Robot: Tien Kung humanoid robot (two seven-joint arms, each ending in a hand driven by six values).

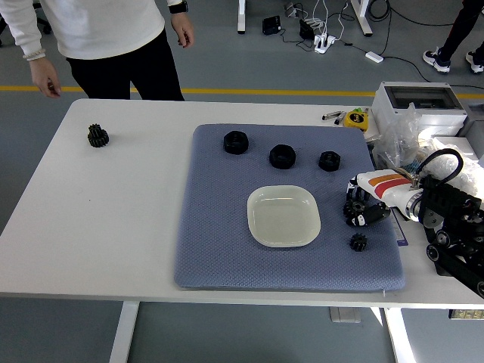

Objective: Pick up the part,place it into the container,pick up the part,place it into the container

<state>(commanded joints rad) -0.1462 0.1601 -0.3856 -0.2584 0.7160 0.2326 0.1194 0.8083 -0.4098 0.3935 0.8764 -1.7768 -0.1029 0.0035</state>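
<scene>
A pale square container [265, 227] lies empty on the blue-grey mat [219, 227]. Just right of it sits a black gear [352, 209], still resting on the mat. My right hand [361, 207] reaches in from the right edge with its fingers curled down round this gear and the thumb at its near side. A smaller black gear [358, 242] lies loose just in front of the hand. Three black nut-shaped parts [236, 142] [282, 156] [329, 160] stand in a row along the mat's far side. My left arm is out of view.
Another black gear [97, 136] sits alone on the bare table at far left. A person stands at the far left corner, hands [47, 85] hanging off the table. A white box [420, 102], plastic bags and a yellow tape measure [355, 119] crowd the far right.
</scene>
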